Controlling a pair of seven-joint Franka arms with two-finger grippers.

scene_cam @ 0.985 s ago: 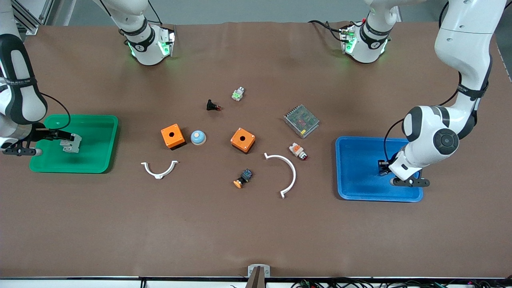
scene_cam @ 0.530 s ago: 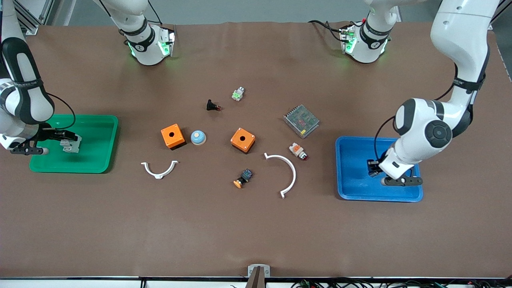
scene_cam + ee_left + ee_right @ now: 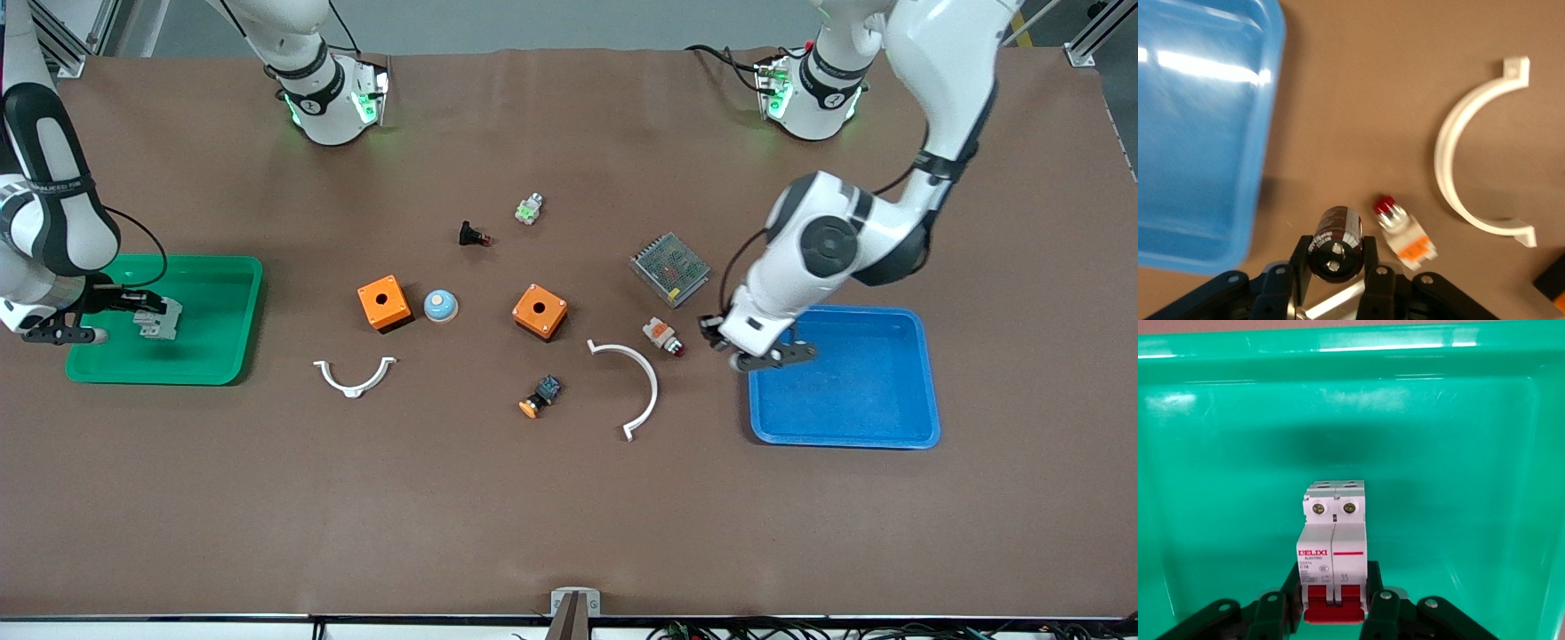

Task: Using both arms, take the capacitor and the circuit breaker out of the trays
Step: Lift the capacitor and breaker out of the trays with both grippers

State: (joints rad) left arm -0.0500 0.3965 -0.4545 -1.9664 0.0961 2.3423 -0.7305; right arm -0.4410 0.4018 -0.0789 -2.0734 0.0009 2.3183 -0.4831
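Observation:
My left gripper (image 3: 711, 330) is shut on the capacitor (image 3: 1336, 241), a small dark cylinder with a silvery end. It holds it in the air over the brown table, just off the blue tray (image 3: 876, 418) at the tray's edge toward the table's middle. The black fingers (image 3: 1369, 259) clamp both sides of the cylinder. My right gripper (image 3: 142, 307) is shut on the breaker (image 3: 160, 319), a white-grey block with a red switch (image 3: 1333, 605), held low inside the green tray (image 3: 213, 360).
A white-and-orange button (image 3: 662, 335) lies on the table close to my left gripper, with a white curved bracket (image 3: 633, 384) beside it. Two orange boxes (image 3: 384, 303) (image 3: 540, 311), a blue dome (image 3: 440, 305), a mesh-covered box (image 3: 670, 268) and small buttons fill the middle.
My left arm has swung from over the blue tray's inside toward the table's middle, carrying the capacitor past the tray's edge. My right gripper with the breaker has barely moved.

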